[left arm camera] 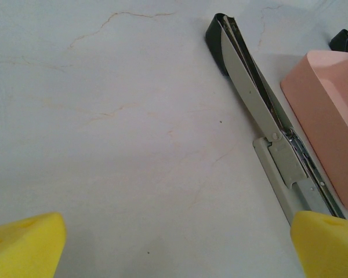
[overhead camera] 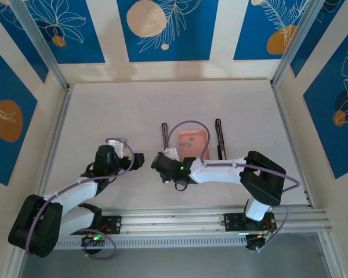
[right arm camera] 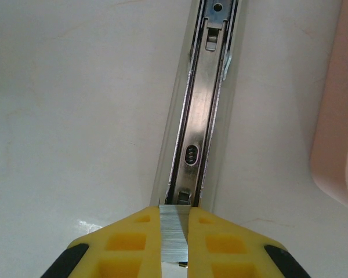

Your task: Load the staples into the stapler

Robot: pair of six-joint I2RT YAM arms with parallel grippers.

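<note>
Right claw pinches staples at the open stapler (left claw agape)

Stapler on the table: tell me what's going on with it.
The right gripper is shut on a strip of staples and holds it at the near end of the open metal rail of the stapler, lined up with its channel. The left gripper is open beside the stapler, holding nothing. The pink tray sits close alongside the rail.
</note>
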